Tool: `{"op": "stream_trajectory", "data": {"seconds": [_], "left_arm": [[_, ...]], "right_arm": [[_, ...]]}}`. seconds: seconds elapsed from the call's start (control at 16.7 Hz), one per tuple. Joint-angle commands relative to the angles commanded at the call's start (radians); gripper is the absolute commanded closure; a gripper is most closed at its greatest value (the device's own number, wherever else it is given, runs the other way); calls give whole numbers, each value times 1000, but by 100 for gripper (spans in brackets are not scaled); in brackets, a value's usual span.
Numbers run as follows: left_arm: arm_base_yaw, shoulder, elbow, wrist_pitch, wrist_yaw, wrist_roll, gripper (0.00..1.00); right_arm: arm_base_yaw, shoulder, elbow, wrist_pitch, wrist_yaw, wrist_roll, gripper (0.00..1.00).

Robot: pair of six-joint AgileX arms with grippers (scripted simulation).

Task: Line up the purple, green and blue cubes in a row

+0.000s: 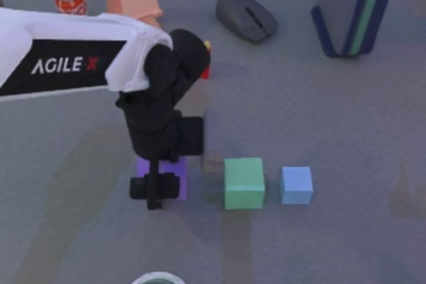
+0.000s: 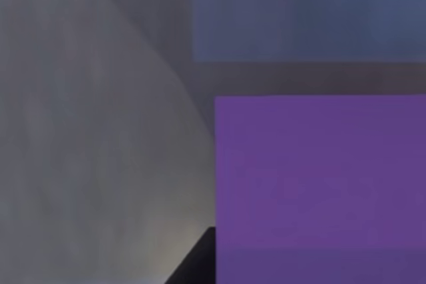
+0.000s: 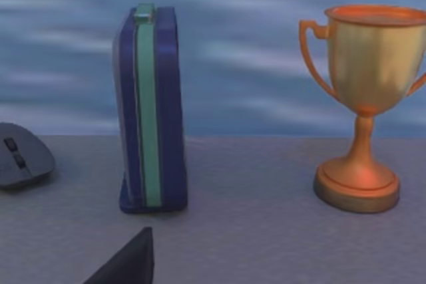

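From the top camera, going left to right, I have my left arm reaching in from the left edge and bending down so that its left tool (image 1: 155,186) sits straight over the large matte violet-purple cube (image 1: 180,179), which rests on the grey worktop (image 1: 346,131) at the left end of the row. Only slivers of purple show around the black fingers, so I cannot tell whether they are clamped on the cube or parted around it; the left wrist camera shows the cube's purple face (image 2: 319,184) at the lower right and one dark fingertip edge (image 2: 196,264), which settles nothing. Just right of it, across a small gap, stands the mid-sized matte mint-green cube (image 1: 244,183), and beside that, again slightly apart, the small matte pale sky-blue cube (image 1: 296,185). All three lie roughly on one line running left to right, so the row's axis is across the worktop, and I judge the purple one needs only release or a slight nudge. My right arm is out of the top view, parked; its tool state I cannot tell.
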Motion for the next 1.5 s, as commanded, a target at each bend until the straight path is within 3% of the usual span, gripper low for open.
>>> {"op": "stream_trajectory", "data": {"seconds": [0.78,1.5], "left_arm": [[0,0,0,0,0,0,2],[5,-12,32,-42,0,0,0]], "right_arm": [[0,0,0,0,0,0,0],[0,0,0,0,0,0,0]]}}
